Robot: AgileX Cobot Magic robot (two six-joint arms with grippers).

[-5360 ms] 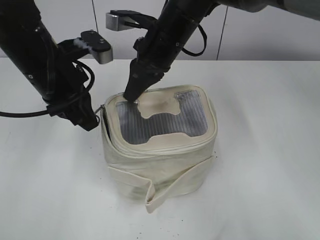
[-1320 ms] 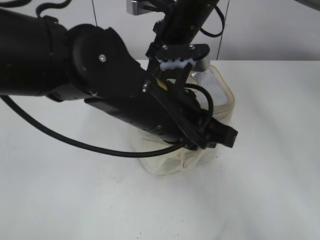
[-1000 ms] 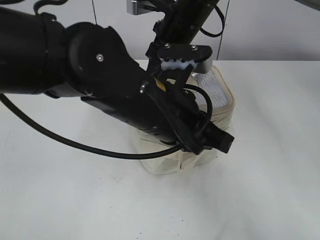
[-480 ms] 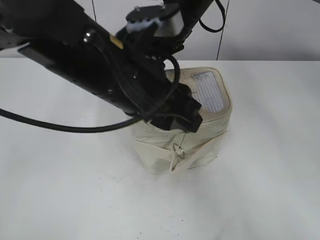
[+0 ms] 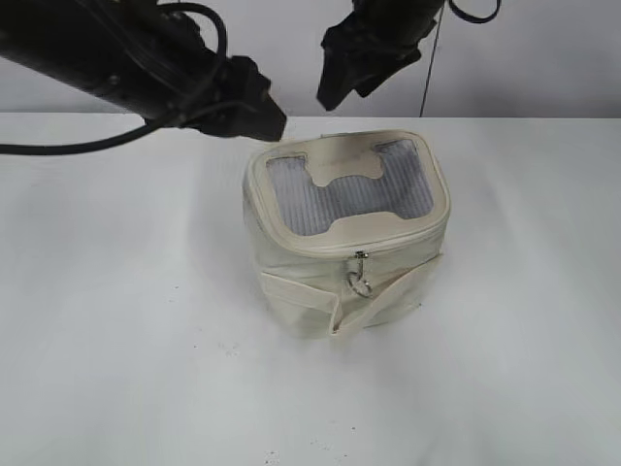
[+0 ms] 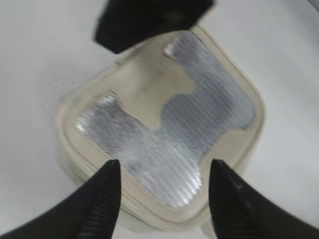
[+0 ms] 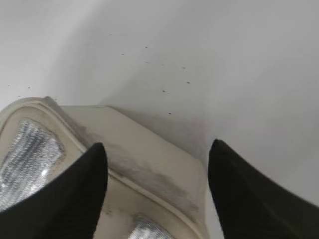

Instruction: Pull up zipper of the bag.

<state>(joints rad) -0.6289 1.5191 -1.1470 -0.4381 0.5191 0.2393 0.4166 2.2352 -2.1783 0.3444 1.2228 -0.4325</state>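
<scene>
The cream bag [image 5: 320,282] stands upright mid-table, its grey ribbed H panel facing up. The zipper [image 5: 388,243] runs shut around the top rim, with a silver slider and ring pull [image 5: 361,275] hanging at the front. My left gripper [image 5: 254,112] is open and empty, raised above and left of the bag; its wrist view looks down on the bag top [image 6: 164,134] between the fingers [image 6: 164,164]. My right gripper [image 5: 342,73] is open and empty, raised behind the bag; its wrist view shows the bag's rear edge [image 7: 144,164] between the fingers [image 7: 157,149].
The white table [image 5: 505,369] surrounds the bag. A loose cream strap band [image 5: 335,306] wraps the bag's lower body, its end sticking out at the front. A pale wall [image 5: 543,58] stands behind the table.
The left arm has let go of the zipper pull and lifted up and away to the left, uncovering the bag. The right arm has lifted off the bag top. The ring pull now hangs free.
</scene>
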